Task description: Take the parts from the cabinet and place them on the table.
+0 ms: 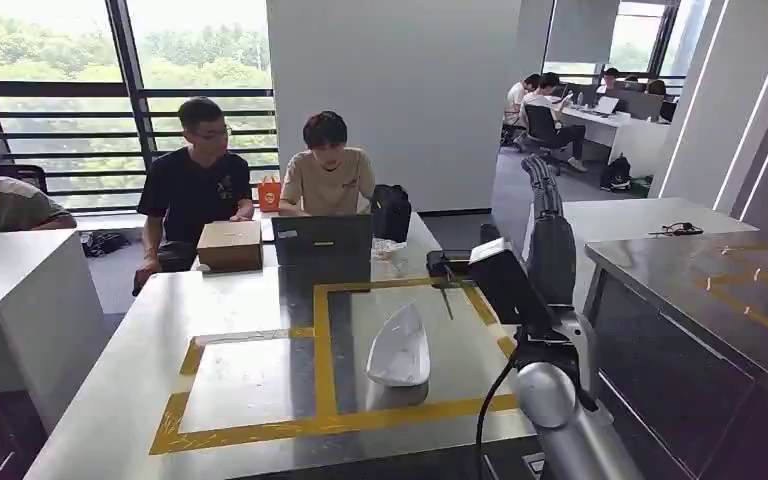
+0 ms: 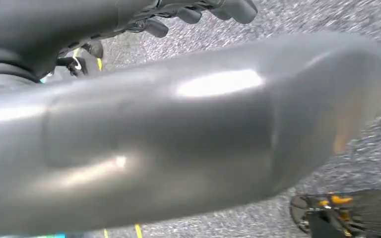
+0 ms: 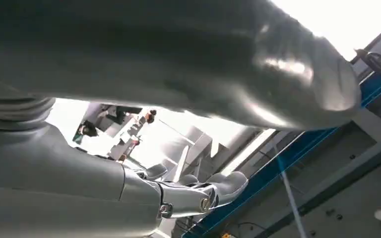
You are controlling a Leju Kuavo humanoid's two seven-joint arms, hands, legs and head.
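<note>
A white curved shell part [image 1: 400,346] lies on the metal table [image 1: 250,295], inside the right yellow-taped rectangle. My right arm rises at the table's right edge, and my right hand [image 1: 543,186] points upward, well above and to the right of the part. In the right wrist view the thick thumb [image 3: 258,64] and the fingers [image 3: 206,193] stand apart with nothing between them. My left hand [image 2: 178,144] hangs over grey carpet; its thumb and dark fingers [image 2: 203,11] are spread and hold nothing.
Two people sit behind the table's far edge with a laptop [image 1: 322,238], a cardboard box [image 1: 230,244] and a black bag [image 1: 391,211]. A third person sits at the far left. A dark metal counter [image 1: 720,290] stands to the right, a white desk [image 1: 20,270] to the left.
</note>
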